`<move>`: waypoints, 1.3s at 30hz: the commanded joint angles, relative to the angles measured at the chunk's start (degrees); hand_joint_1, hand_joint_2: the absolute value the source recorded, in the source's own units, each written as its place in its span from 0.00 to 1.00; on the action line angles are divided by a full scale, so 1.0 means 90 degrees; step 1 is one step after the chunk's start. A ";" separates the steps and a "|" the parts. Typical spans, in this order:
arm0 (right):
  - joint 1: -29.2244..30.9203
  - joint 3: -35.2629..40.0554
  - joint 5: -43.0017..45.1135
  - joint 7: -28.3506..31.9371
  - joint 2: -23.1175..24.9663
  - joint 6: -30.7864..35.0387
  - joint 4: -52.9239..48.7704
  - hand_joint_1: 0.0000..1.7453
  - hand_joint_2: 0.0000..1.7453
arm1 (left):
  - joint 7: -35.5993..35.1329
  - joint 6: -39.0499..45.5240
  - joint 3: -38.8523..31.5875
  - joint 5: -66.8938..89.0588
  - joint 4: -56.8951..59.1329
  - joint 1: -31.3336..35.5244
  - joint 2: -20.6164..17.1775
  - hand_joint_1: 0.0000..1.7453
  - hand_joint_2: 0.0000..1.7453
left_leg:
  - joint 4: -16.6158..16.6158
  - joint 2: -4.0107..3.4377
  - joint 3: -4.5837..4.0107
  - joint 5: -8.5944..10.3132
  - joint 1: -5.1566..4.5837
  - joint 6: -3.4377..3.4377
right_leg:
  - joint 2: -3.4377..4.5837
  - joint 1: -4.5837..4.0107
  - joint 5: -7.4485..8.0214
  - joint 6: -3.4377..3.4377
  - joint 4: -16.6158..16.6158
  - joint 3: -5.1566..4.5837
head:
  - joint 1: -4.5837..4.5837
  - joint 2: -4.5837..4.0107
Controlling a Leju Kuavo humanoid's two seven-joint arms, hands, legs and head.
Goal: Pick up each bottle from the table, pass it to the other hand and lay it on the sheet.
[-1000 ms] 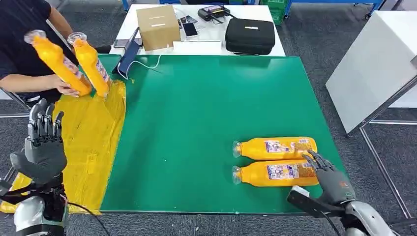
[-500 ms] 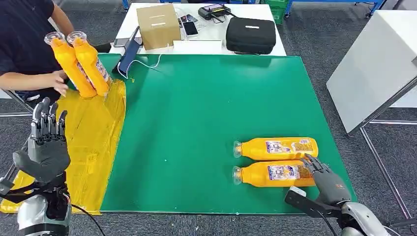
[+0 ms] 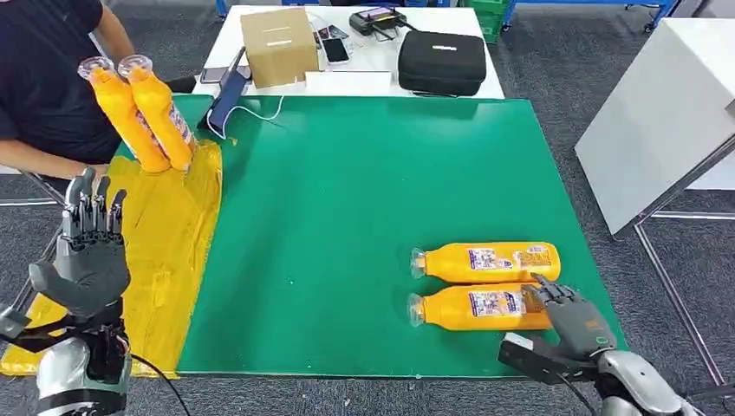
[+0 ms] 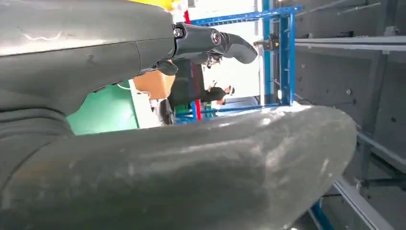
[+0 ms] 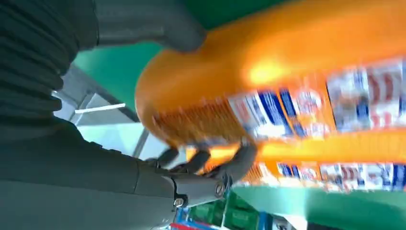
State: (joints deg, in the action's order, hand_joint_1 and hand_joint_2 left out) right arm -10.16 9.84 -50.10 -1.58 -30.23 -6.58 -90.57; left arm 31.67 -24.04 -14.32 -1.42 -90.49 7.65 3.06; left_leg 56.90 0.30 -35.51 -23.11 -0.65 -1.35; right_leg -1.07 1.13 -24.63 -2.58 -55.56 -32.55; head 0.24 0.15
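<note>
1. Two orange juice bottles, full, are laid side by side on the green table: the near bottle and the far bottle.
2. Two more orange bottles are seen at the far end of the yellow sheet.
3. The near bottle's base is being wrapped by the right hand, with its fingers curled around it and the thumb on the other side.
4. The left hand is held up, fingers straight and apart, with nothing in it.
5. A cardboard box and a black case are set on a white table behind.

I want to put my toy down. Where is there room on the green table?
The green table is bare across its middle and far side, between the yellow sheet and the two lying bottles. It is crowded near the right hand at those bottles, and at the sheet's far end, where two bottles stand.
</note>
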 commanded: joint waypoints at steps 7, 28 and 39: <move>-0.0056 0.1520 0.0268 -0.0339 -0.0803 -0.0463 0.1016 1.00 1.00 | -0.0022 -0.0025 0.0387 -0.0189 0.0887 0.0598 -0.0021 0.00 0.00 | -0.0003 0.0032 0.0082 -0.0031 0.0026 0.0013 | -0.0030 -0.0026 -0.0020 0.0022 0.0032 0.0041 | 0.0000 0.0000; 0.0453 0.2783 0.0114 -0.0930 -0.0254 0.0033 0.2463 0.00 1.00 | -0.0127 0.0082 0.0617 -0.0306 0.1029 0.0737 0.0039 0.00 0.00 | -0.0010 -0.0101 0.0270 -0.0131 0.0183 0.0013 | 0.0043 -0.0156 -0.0139 0.0056 0.0226 0.0293 | 0.0007 0.0000; 0.0501 0.2831 0.0119 -0.0962 -0.0205 0.0091 0.2485 0.00 1.00 | -0.0127 0.0072 0.0583 -0.0314 0.0991 0.0688 0.0037 0.00 0.00 | -0.0021 -0.0182 0.0284 -0.0118 0.0246 0.0005 | 0.0029 -0.0198 -0.0467 0.0094 0.0235 0.0332 | 0.0012 0.0000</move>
State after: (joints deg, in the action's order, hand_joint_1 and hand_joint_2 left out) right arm -0.82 29.81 -49.16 -9.73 -36.28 -4.74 -78.18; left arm 30.82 -23.34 -9.55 -4.26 -86.07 14.72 3.15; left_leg 56.67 -1.98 -31.73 -24.62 1.63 -1.30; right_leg -0.41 -0.70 -29.13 -1.66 -53.37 -28.50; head 0.35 0.15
